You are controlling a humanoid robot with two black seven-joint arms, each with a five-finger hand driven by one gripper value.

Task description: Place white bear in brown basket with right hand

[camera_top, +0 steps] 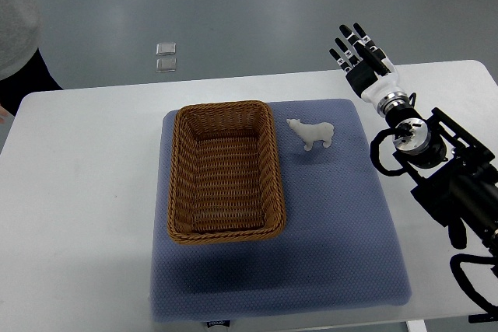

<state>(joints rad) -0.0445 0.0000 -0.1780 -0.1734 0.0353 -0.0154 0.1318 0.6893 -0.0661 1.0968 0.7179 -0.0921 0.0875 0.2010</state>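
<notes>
On blue mat (pixel 327 215): one white bear (pixel 311 133), one brown basket (pixel 226 170); right hand (pixel 364 58) fingers (pixel 352 40) spread, empty.

I count one white bear (pixel 311 133), one brown basket (pixel 224 170), one blue mat (pixel 342 231), and what look like two small clear tiles (pixel 166 57).

A: Bright, even overhead light; soft shadows lie under the basket (pixel 224 170) and the bear (pixel 312 133).
B: Sharp throughout, with mild glare on the floor (pixel 233 5).
</notes>
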